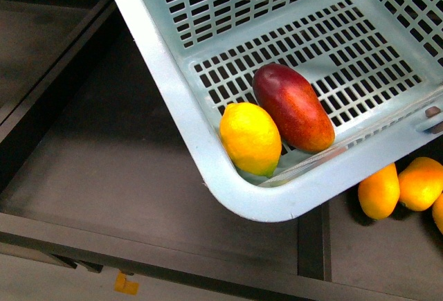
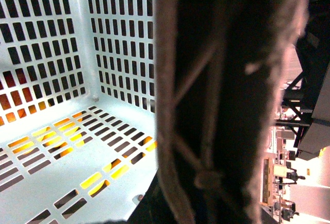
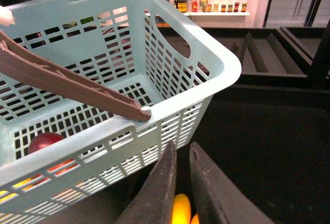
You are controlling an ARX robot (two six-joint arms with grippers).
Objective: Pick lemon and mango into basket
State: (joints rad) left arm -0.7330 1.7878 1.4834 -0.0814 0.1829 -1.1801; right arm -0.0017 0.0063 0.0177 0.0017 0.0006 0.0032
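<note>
Right claw (image 3: 181, 183) in the right wrist view: two dark fingers nearly together, a thin slit between them, gripping nothing, hanging just outside the basket (image 3: 216, 62) below its corner. A bit of yellow fruit (image 3: 181, 209) peeks through the slit underneath. The left claw's state can't be told; its wrist view is blocked by a blurred brown strut, close up and ribbed like the basket's handle (image 3: 67, 82), with slotted basket wall (image 2: 62, 54) behind it.

Front view now: the basket (image 1: 173, 100) sits tilted, one rounded corner low. The lemon (image 1: 250, 138) is tucked into that corner, long axis steep, greenish tip pointing down at the rim. The mango (image 1: 293, 106) lies touching it, long axis diagonal, dark red end up and away, orange end down toward the near wall. Outside, below the basket, yellow-orange mangoes (image 1: 398, 187) cluster on the dark shelf (image 1: 138, 169).
</note>
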